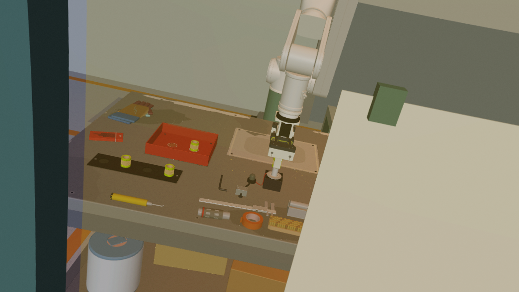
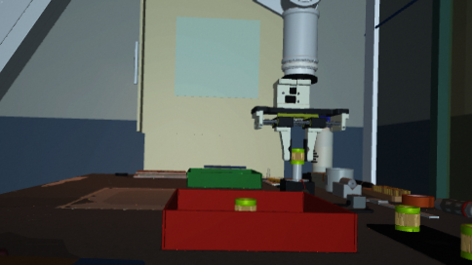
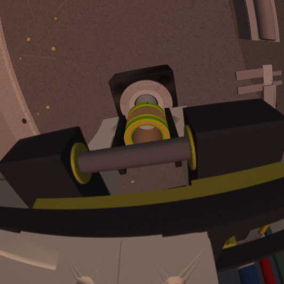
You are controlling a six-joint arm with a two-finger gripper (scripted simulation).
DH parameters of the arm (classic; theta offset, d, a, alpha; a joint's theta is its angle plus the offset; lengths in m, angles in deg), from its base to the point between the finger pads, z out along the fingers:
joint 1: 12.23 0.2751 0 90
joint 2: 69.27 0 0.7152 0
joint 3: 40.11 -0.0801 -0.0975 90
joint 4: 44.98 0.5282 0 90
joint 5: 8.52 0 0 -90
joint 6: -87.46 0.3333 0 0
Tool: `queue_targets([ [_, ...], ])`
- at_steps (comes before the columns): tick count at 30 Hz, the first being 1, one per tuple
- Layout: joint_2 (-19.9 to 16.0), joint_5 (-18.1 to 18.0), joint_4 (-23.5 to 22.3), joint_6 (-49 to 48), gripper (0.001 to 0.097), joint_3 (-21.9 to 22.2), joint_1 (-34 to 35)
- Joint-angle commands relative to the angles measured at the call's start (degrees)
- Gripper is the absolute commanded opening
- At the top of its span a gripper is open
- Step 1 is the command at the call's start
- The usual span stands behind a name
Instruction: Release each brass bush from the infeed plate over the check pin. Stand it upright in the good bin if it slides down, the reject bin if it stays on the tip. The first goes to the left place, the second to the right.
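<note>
A brass bush [image 2: 297,155] [image 3: 146,125] with green bands sits upright at the tip of the grey check pin [image 2: 295,172], which rises from a black block [image 1: 272,180] near the table's right side. Another bush [image 1: 194,146] stands upright in the red bin [image 1: 181,143], at its right place beside a ring mark. Two more bushes [image 1: 126,161] [image 1: 169,170] stand on the black infeed plate [image 1: 134,167] at the front left. A green bin [image 2: 225,178] shows only in the second side camera. My gripper [image 2: 297,155] [image 3: 146,130] is straight above the pin, closed around the bush at the tip.
Behind the pin lies a tan mat [image 1: 273,149]. In front of it are a hex key [image 1: 222,183], a small clamp [image 1: 241,191], a caliper [image 1: 236,206], an orange tape roll [image 1: 252,220] and a yellow scriber [image 1: 134,200]. A large pale block [image 1: 410,203] covers the table's right side.
</note>
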Motion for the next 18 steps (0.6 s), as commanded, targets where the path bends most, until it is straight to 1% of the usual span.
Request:
queue_targets([
  [1,0.05,-0.02,0.01,0.0,0.0321,0.07,0.0],
  [18,0.05,-0.02,0.01,0.0,0.0435,0.07,0.0],
])
